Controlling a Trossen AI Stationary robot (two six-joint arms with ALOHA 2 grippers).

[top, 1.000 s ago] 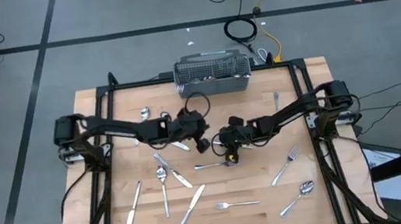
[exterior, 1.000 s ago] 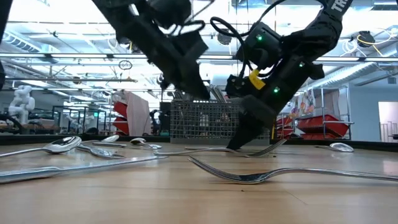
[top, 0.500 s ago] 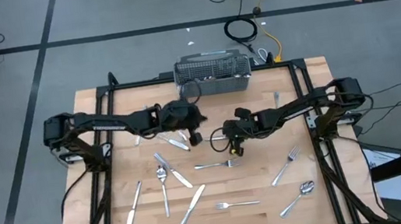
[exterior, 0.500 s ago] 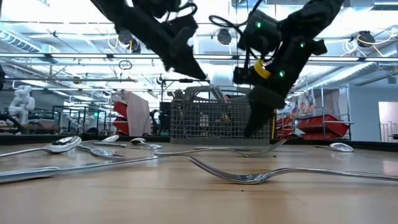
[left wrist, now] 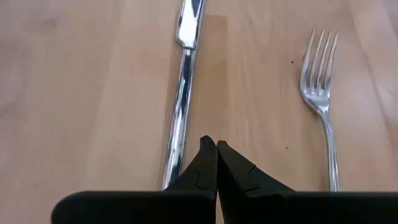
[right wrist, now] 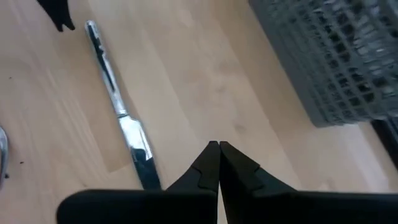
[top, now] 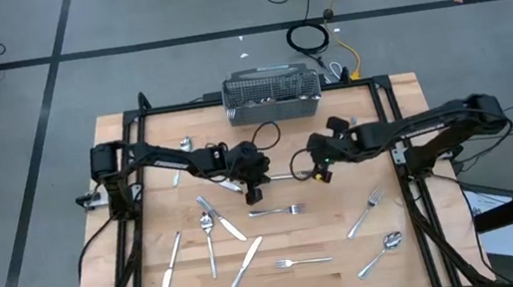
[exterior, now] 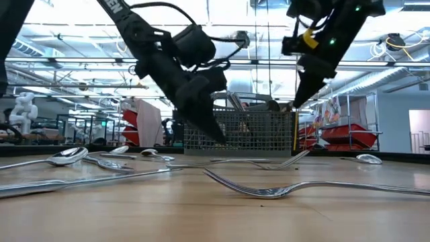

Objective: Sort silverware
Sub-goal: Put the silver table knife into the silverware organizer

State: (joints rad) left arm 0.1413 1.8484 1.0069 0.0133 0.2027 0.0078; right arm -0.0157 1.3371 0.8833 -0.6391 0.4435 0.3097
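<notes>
Both pincers are pinched fully shut and hold nothing. The left pincer (top: 250, 196) hangs low near the middle of the pale wooden bench (top: 413, 252), its closed tips beside a slim shiny metal table knife (left wrist: 181, 99) and near a shiny four-tined metal fork (left wrist: 322, 93). The right pincer (top: 319, 173) is raised higher, toward three o'clock from the left one, over bare wood with the same knife (right wrist: 119, 121) lying in its wrist view.

The rest of the shiny metal silverware (top: 244, 266) lies loose on the bench, mostly from five to eight o'clock of its centre. The grey wire-mesh rectangular basket (top: 271, 97) sits at the twelve o'clock edge; what it holds I cannot make out.

Risks as I judge them: coming down with the tips shut would only push a knife aside, not pick it up. The flat, slippery pieces may skid or pivot when pinched. The two arms work close together and could collide.
</notes>
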